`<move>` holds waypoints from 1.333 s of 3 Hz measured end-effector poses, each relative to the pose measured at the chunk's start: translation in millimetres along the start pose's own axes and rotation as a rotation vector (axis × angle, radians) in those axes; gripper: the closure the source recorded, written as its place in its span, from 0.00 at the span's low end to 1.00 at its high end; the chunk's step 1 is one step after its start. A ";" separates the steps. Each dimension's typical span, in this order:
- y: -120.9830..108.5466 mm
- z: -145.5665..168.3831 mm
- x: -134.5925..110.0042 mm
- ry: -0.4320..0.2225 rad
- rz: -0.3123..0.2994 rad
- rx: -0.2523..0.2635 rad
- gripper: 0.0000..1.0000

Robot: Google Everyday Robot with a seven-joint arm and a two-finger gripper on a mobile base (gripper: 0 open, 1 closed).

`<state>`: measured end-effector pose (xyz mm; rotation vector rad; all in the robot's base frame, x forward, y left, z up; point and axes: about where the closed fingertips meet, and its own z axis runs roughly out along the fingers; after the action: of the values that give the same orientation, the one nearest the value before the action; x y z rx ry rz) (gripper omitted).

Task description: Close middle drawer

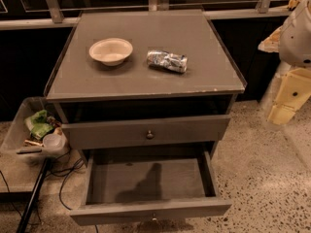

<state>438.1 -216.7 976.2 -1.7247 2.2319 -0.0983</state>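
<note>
While the gripper (282,111) hangs well off to its right, spread wide open, the middle drawer (146,132) sits partly out, front toward me, lying left-to-right.

The one camera stands before the bench (146,76) and above it, looking steeply down toward the back edge, so the whole top shows from the front edge to both back corners, with the middle drawer (184,130) and the pulled-out bottom drawer (146,181) below the front edge. It sits fairly near: the bench fills most of the width. The gripper (282,111) hangs at the right of the view, beyond the bench's front right corner and apart from it.
</note>
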 end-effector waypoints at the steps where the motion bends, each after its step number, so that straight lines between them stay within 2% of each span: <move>1: 0.0 0.0 0.0 0.000 0.000 0.000 0.00; 2: 7.2 7.5 1.8 -0.026 0.003 0.004 0.00; 3: 23.2 28.6 7.4 -0.061 0.025 -0.018 0.00; 4: 41.6 52.1 13.9 -0.090 0.045 -0.054 0.14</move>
<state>411.4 -211.4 913.8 -1.6708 2.2250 0.0486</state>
